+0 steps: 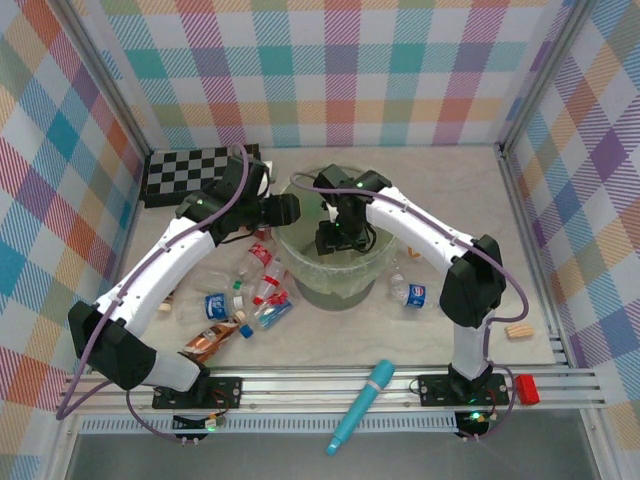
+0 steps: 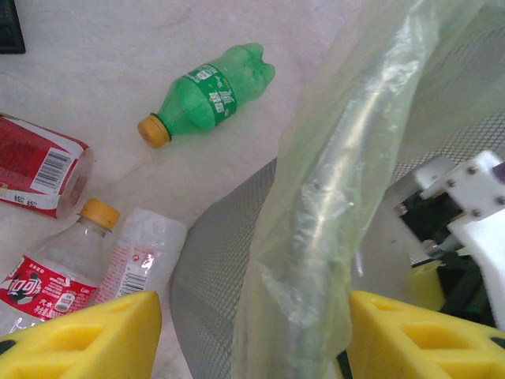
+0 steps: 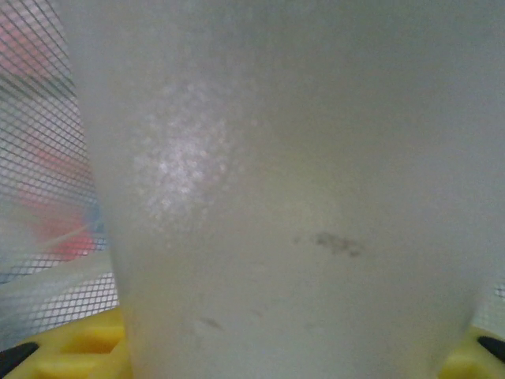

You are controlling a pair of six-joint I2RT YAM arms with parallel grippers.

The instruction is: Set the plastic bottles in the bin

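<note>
The round pale-green bin [image 1: 300, 282] with its thin bag liner [image 2: 331, 197] stands mid-table. My left gripper [image 1: 288, 210] [image 2: 252, 332] is open and straddles the bin's left rim: mesh wall and liner lie between its yellow fingers [image 2: 79, 335]. My right gripper [image 1: 335, 238] [image 3: 276, 355] hangs inside the bin, opening around a pale translucent plastic bottle [image 3: 284, 197]. Several plastic bottles [image 1: 262, 290] lie left of the bin, among them a red-labelled one [image 2: 47, 280]; a green one lies behind the bin. Another bottle [image 1: 410, 292], blue-labelled, lies to the bin's right.
A checkerboard [image 1: 190, 172] lies at the back left. A teal tube [image 1: 362, 405] rests on the front rail. A red block [image 1: 527, 390] and a small wooden piece [image 1: 518, 330] sit at the front right. Checked walls close in the table.
</note>
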